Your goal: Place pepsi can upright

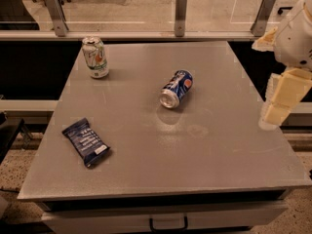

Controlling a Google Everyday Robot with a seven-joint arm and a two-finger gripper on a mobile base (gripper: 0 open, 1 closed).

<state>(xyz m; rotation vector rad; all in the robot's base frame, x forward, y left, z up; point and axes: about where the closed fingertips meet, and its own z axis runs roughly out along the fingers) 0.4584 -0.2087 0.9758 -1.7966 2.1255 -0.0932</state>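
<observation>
Looking down on a square grey tabletop (204,169) carrying three things, all well apart from one another. Behind it, a glass barrier (131,6) on metal posts. Under the front edge, a pale drawer (122,217) with a dark handle, shut, contents hidden. At the right side of the view, by the tabletop's right edge, the cream-coloured hand (279,104), pointing downward, touching nothing, with nothing seen in its hold; open. Near the front left corner, a dark blue snack wrapper (86,142), lying flat and slanted. Just right of centre, the pepsi can (176,88), lying on its side, silver end turned toward the front left, round logo uppermost. Near the back left corner, a white and green can (95,57), standing upright; contents of both cans impossible to tell.
</observation>
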